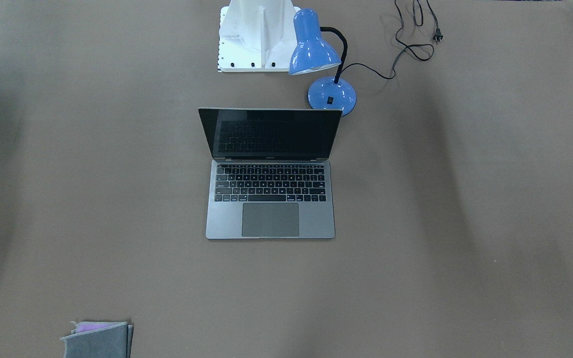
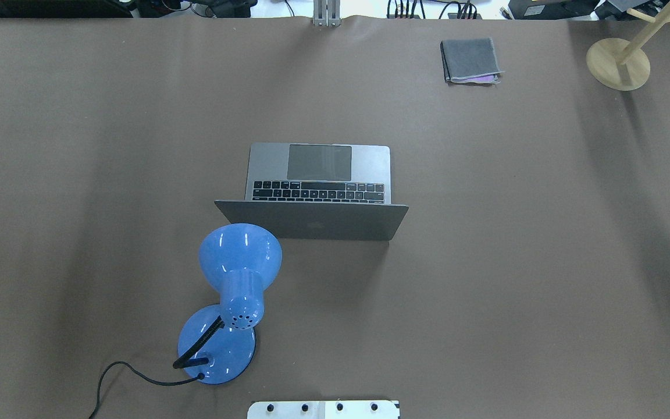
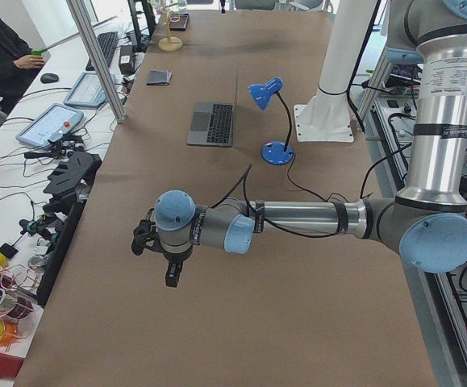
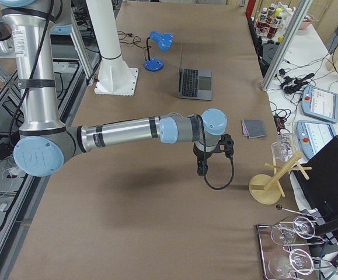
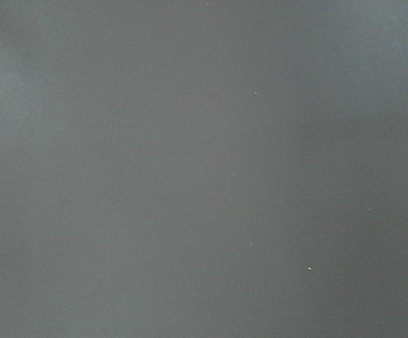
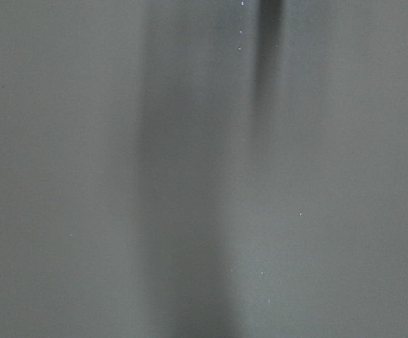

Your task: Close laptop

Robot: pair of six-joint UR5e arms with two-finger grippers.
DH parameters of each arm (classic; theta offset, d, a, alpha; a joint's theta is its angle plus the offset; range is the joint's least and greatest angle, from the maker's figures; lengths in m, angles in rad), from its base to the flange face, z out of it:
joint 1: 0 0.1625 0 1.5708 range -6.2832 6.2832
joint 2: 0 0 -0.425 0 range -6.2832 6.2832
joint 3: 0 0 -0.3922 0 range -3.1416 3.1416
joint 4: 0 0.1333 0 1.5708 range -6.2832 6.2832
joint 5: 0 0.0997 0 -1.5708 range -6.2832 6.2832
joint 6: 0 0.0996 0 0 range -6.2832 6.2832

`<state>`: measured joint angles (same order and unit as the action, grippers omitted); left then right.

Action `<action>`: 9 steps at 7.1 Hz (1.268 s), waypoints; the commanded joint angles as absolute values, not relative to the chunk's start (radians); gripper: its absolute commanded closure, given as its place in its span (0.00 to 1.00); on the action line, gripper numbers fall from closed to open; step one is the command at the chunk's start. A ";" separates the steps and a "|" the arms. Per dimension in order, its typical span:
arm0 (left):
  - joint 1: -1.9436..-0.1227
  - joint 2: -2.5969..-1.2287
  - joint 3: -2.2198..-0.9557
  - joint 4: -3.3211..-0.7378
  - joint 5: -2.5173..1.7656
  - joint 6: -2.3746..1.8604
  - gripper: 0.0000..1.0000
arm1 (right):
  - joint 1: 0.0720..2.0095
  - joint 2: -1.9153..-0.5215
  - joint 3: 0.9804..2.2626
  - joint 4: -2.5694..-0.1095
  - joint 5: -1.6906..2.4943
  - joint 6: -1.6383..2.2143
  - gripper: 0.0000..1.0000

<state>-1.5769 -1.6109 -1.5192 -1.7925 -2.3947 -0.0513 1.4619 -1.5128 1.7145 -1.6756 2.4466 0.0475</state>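
The space-grey laptop [image 1: 270, 219] stands open at the table's middle, its black screen upright and its keyboard and trackpad showing. In the overhead view [image 2: 319, 163] its lid faces the robot. My left gripper [image 3: 171, 276] shows only in the exterior left view, hanging over bare table far to the laptop's [image 3: 211, 123] left; I cannot tell if it is open or shut. My right gripper [image 4: 202, 168] shows only in the exterior right view, far to the laptop's [image 4: 195, 83] right; I cannot tell its state. Both wrist views show only bare brown table.
A blue desk lamp [image 2: 239, 256] with a black cord [image 2: 131, 372] stands just behind the lid on the robot's left. A folded grey cloth [image 2: 470, 60] lies at the far right. A wooden stand [image 2: 618, 63] sits at the far right corner. The white robot base [image 1: 256, 35] is behind the laptop.
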 commanded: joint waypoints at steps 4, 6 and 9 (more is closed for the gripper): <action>-1.548 -1.647 -1.560 -1.824 -2.410 -0.136 0.02 | 1.419 -1.453 1.740 -1.652 2.508 0.086 0.00; -1.360 -1.774 -1.575 -1.894 -2.357 -0.564 0.02 | 1.338 -1.328 1.729 -1.644 2.503 0.312 0.01; -1.119 -1.839 -1.592 -2.138 -2.313 -1.024 0.59 | 1.215 -1.299 1.726 -1.527 2.494 0.463 0.53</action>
